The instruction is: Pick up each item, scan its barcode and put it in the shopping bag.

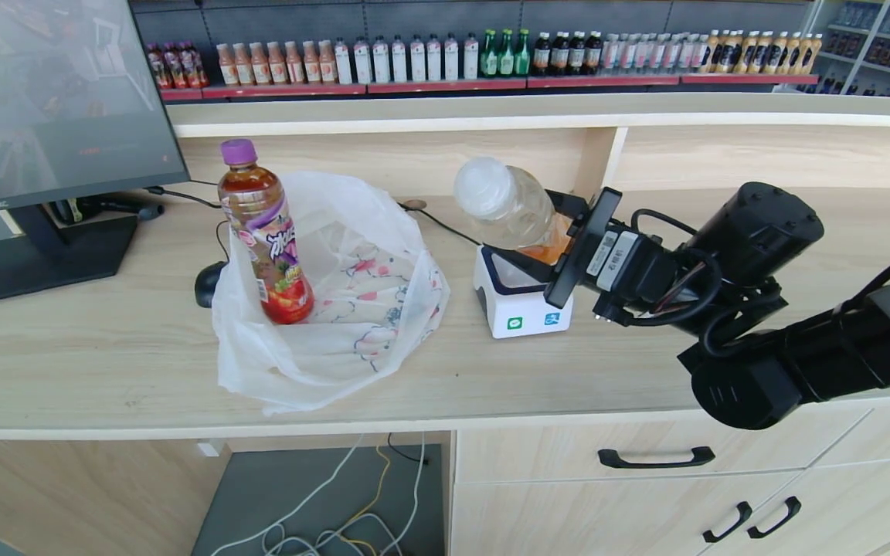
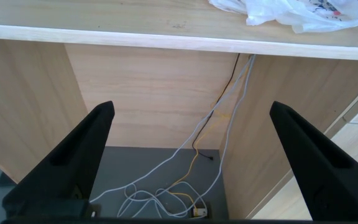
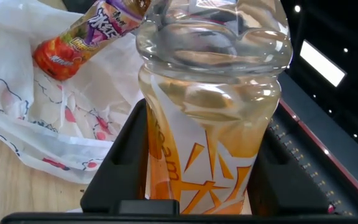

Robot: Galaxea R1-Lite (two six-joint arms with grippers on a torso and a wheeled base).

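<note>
Right of centre, the right gripper (image 1: 563,241) clamps the labelled waist of a clear bottle (image 1: 508,202) tilted over the scanner (image 1: 522,305); it is smooth plastic, probably slippery yet stiff, so this middle hold suits, while the left gripper (image 2: 191,155) gapes wide.

Right arm (image 1: 769,309) stretched in from the right, right gripper (image 1: 561,235) clamped on a tilted bottle (image 1: 505,202), left gripper (image 2: 191,112) held well above table height, fingers (image 2: 73,162) spread wide apart.
</note>
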